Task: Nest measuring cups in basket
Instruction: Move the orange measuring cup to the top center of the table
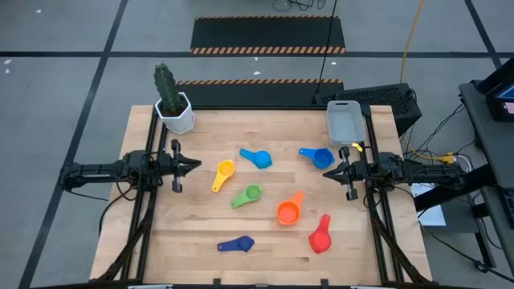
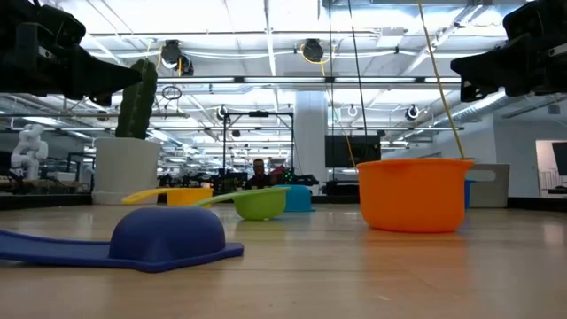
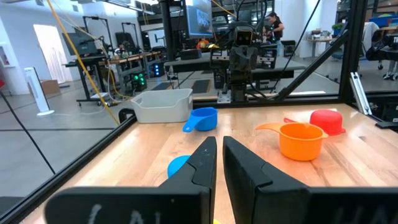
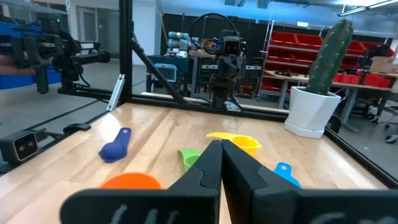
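Two arms lie stretched level over the counter (image 1: 201, 265), one from each side, pointing toward each other across the scattered cups. At the left edge, the left end effector (image 1: 195, 164) hangs above the wood with its fingers (image 3: 202, 163) drawn almost together, only a thin slit between them, and nothing in them. At the right edge, the right end effector (image 1: 329, 171) hangs with its fingers (image 4: 208, 163) pressed fully closed, also empty, its tip just beside the blue cup (image 1: 319, 156).

Standing at the counter's far right corner, the basket (image 1: 344, 120) has a pale interior that looks empty from above. None of the cups is in it. Seven cups show on the wood between the arms: the light blue cup (image 1: 257, 158), the blue cup, the yellow cup (image 1: 223, 174), the green cup (image 1: 249, 195), the orange cup (image 1: 290, 210), the red cup (image 1: 320, 237), and the dark blue cup (image 1: 237, 244) lying bowl down near the front edge. All lie apart from one another. A white pot (image 1: 176, 114) holding a cactus (image 1: 165, 85) stands at the far left corner.
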